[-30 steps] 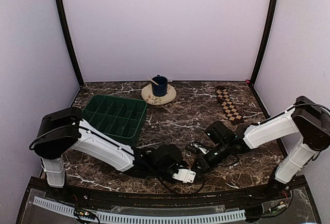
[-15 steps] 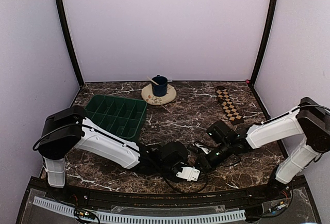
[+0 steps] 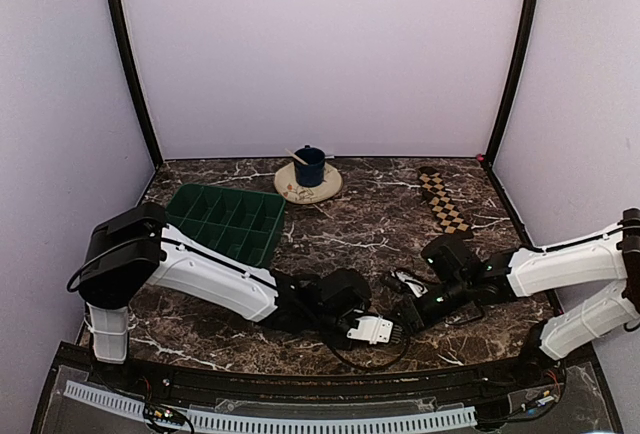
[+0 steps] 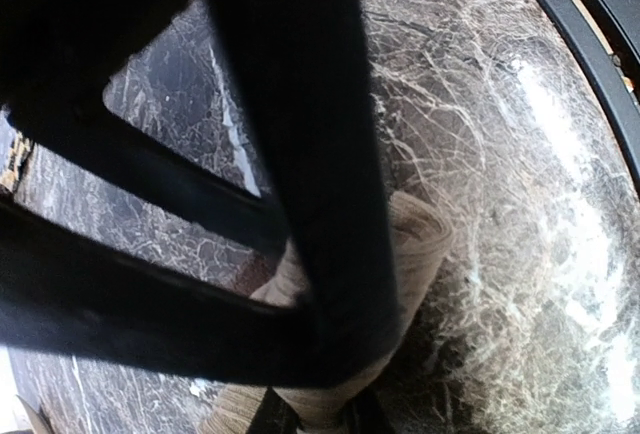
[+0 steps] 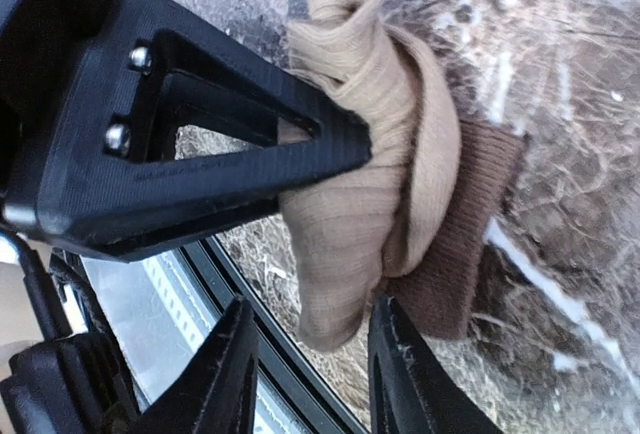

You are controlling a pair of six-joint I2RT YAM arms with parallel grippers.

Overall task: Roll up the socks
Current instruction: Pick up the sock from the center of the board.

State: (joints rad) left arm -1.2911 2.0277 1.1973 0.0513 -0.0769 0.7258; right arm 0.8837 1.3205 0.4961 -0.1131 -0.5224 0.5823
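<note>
The tan-brown sock (image 5: 370, 184) lies near the table's front edge as a loose roll with its darker brown cuff (image 5: 465, 244) flat on the marble. My left gripper (image 4: 315, 419) is shut on that roll, and one of its black fingers (image 5: 200, 154) presses into the roll's side. My right gripper (image 5: 312, 314) is open, its two tips straddling the roll's lower end with gaps on both sides. From above, the left gripper (image 3: 383, 331) and the right gripper (image 3: 408, 320) meet and hide the roll. The checkered sock (image 3: 443, 204) lies flat at the back right.
A green compartment tray (image 3: 225, 224) sits at the left. A blue cup (image 3: 309, 166) stands on a cream saucer (image 3: 296, 192) at the back. The table's black front rail (image 5: 215, 279) runs right beside the roll.
The right gripper has shifted slightly to the right along the front edge. The right arm has stretched out lower and flatter.
</note>
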